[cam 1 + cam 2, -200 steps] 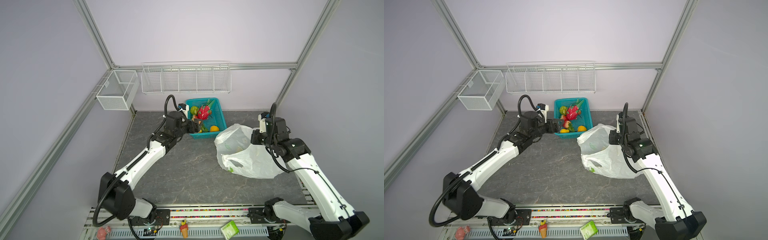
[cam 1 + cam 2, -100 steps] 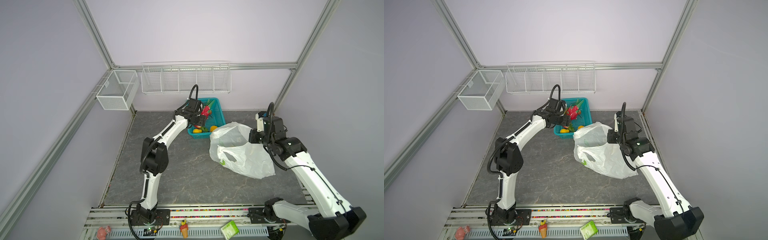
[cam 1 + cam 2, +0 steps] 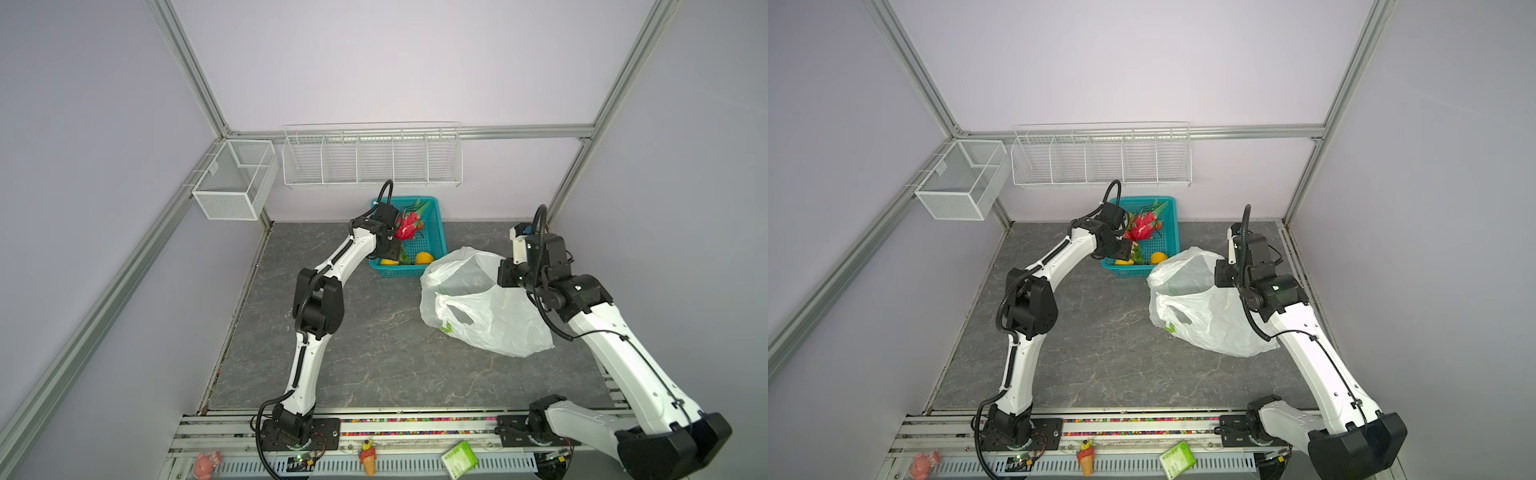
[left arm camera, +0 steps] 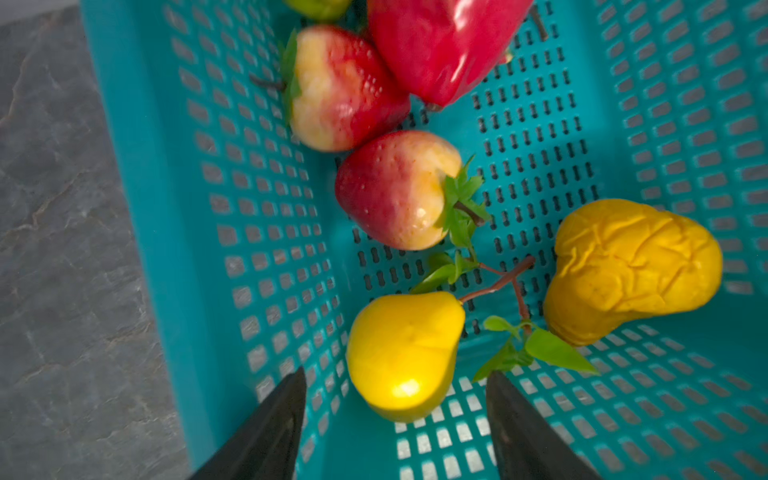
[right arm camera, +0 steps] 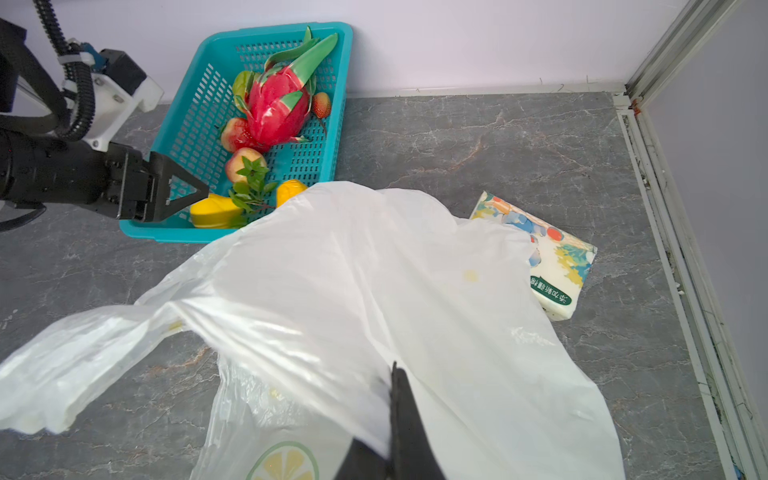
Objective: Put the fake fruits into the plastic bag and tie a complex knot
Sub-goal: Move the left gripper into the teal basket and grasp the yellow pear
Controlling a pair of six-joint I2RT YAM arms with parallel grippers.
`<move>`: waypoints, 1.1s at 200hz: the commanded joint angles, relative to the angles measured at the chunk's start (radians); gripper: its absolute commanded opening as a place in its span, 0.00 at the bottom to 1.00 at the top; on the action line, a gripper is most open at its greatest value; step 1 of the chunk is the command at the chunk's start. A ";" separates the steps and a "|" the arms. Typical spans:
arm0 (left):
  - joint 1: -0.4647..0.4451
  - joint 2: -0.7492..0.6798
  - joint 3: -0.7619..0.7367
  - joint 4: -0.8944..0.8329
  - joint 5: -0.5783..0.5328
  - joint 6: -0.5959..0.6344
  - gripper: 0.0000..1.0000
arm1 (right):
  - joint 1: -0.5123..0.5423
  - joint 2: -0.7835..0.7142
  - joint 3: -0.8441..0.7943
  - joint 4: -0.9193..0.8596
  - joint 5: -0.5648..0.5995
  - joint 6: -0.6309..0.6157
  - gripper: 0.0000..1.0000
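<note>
An ice-cream cone figurine (image 3: 368,457) and a green packet (image 3: 459,458) sit on the front rail. Beyond them, on the right of the grey surface (image 3: 374,353), the plastic bag (image 3: 486,324) lies crumpled, its mouth raised and turned toward the basket. The right gripper (image 5: 395,374) has its fingers (image 5: 405,424) pressed together on a fold of the bag's rim, holding it up. A printed tissue pack (image 5: 552,266) lies just beside the bag, one edge tucked under it.

Farther back, the teal basket (image 3: 440,232) stands against the rear wall and holds the fake fruits. The left gripper (image 4: 395,372) reaches into its near end. Its fingers (image 4: 274,432) are apart on either side of a yellow fruit (image 4: 403,345), with a gap showing on each side. A leafy twig lies between that fruit and a wrinkled orange fruit (image 4: 623,270). Behind them lie two strawberries (image 4: 395,191), then the dragon fruit (image 5: 278,104). A white wire rack (image 3: 372,160) hangs on the wall above.
</note>
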 commanded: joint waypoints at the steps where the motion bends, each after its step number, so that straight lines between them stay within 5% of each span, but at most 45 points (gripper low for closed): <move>1: 0.043 -0.073 -0.073 -0.006 -0.029 0.004 0.69 | 0.000 -0.005 -0.016 0.014 0.018 -0.021 0.07; 43: 0.071 -0.123 -0.136 0.032 0.024 0.010 0.71 | 0.000 -0.008 -0.018 0.011 0.031 -0.026 0.07; 147: 0.070 0.081 0.126 -0.160 0.016 0.011 0.77 | 0.000 0.006 -0.039 0.036 0.020 -0.024 0.07; 220: 0.065 0.164 0.180 -0.200 0.041 0.010 0.82 | 0.000 0.011 -0.057 0.053 0.025 -0.027 0.07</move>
